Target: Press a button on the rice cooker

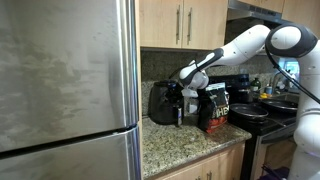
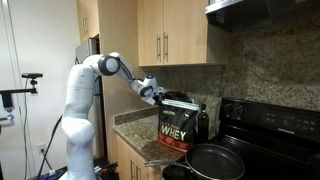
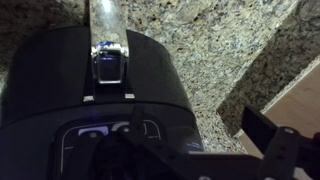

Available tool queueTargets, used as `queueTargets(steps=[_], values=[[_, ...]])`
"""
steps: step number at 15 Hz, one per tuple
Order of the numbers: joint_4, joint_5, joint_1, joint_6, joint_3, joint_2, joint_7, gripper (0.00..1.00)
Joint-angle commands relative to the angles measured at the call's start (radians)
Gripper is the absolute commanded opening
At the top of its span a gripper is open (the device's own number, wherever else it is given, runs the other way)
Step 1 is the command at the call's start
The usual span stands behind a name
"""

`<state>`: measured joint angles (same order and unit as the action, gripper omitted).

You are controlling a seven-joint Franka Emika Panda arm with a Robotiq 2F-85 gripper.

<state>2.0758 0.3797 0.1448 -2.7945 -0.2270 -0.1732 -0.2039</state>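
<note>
The black rice cooker [image 1: 162, 104] stands on the granite counter next to the fridge. In an exterior view only its top [image 2: 181, 99] shows, behind a bag. In the wrist view I look down on its top [image 3: 60, 75], with a silver handle [image 3: 108, 58] and the control strip [image 3: 108, 133] just below me. My gripper [image 1: 182, 96] [image 2: 156, 94] hovers close over the cooker's front edge. Its fingers [image 3: 172, 128] look spread apart, one dark finger over the control strip, the other over the counter. It holds nothing.
A black bag with red-and-white print [image 1: 214, 108] [image 2: 175, 128] stands right beside the cooker. The steel fridge [image 1: 65, 85] is on its other side. A black stove with pans [image 1: 262, 112] [image 2: 215, 160] lies beyond the bag. Wooden cabinets [image 1: 183, 22] hang above.
</note>
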Motion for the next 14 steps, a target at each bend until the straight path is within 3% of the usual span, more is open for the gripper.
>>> queueTargets(steps=[1,4,5,9,11,12,14], values=[[-0.046,-0.035,-0.008,-0.041,0.008,-0.050,0.041,1.00],[-0.040,-0.058,-0.006,-0.015,0.008,-0.042,0.082,1.00],[-0.025,-0.041,-0.011,0.046,-0.004,-0.010,0.073,1.00],[0.028,0.194,-0.040,0.255,-0.068,0.163,-0.152,1.00],[0.045,0.273,-0.020,0.385,-0.035,0.255,-0.207,1.00],[-0.009,0.205,0.013,0.283,-0.022,0.144,-0.137,1.00],[0.005,0.237,0.022,0.367,-0.007,0.225,-0.156,1.00]])
